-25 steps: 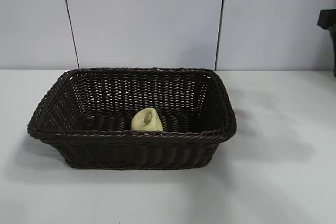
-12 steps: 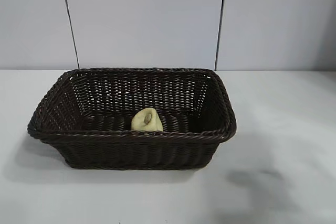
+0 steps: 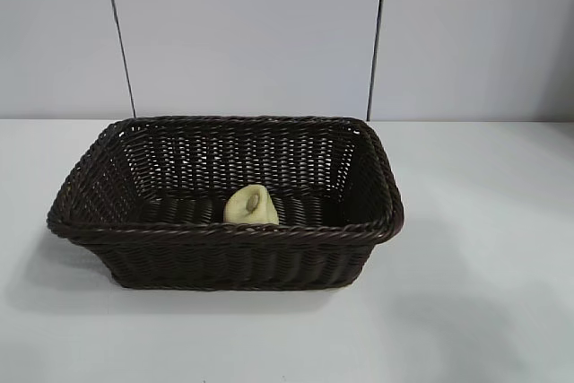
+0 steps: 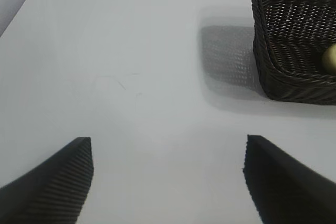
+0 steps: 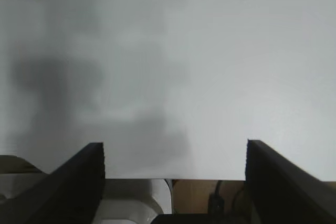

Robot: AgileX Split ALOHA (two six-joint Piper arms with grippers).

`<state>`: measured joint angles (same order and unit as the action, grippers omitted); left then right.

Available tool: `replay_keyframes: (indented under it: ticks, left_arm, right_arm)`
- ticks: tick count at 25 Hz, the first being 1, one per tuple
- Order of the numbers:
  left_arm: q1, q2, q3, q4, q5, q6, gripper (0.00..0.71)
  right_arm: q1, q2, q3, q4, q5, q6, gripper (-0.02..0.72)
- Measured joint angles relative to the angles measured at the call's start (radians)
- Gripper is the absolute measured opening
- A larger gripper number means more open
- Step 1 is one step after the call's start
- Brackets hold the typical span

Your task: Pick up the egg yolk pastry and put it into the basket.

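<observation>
Both claws stand wide open with nothing between their fingers, and neither is anywhere near the work. From the left claw (image 4: 167, 182), hovering over bare white desk (image 4: 131, 77), the large rectangular dark brown woven wicker basket (image 4: 286, 80) lies well ahead and off to one side, with an open stretch of desk between. Only one end of the basket shows from there, and inside it a sliver of the small round pale-yellow egg yolk pastry (image 4: 330, 57) peeps over the braided rim. The right claw (image 5: 175, 174) points down at the near edge of the desk, with some pale equipment and cabling below that edge; neither basket nor pastry appears in its view, so how they lie from it cannot be read.

Seen from outside the rig, the pastry (image 3: 251, 205) rests on the basket's floor (image 3: 170, 211), tipped up on its side so its little brown knob faces outward, close against the inside of the long wall nearest that camera, roughly at mid-length. It is fully within the rim (image 3: 224, 230), apart from both claws.

Judging by that, the placing looks done: the pastry is inside the basket and no grasp is called for. Were one needed, the left claw alone has the basket in sight.
</observation>
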<state>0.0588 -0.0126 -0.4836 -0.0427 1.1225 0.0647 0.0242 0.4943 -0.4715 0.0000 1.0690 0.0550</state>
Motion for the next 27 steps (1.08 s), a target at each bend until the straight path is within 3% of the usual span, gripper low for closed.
replay_keyframes:
  ticks: [13,27]
  left_arm:
    - [0.000,0.000,0.000,0.000,0.000,0.000,0.571]
    - [0.000,0.000,0.000,0.000,0.000,0.000,0.571]
  right_arm:
    - [0.000,-0.493,0.000,0.000,0.005,0.000,0.540]
    - [0.000,-0.511,0.000,0.000,0.007,0.000,0.540]
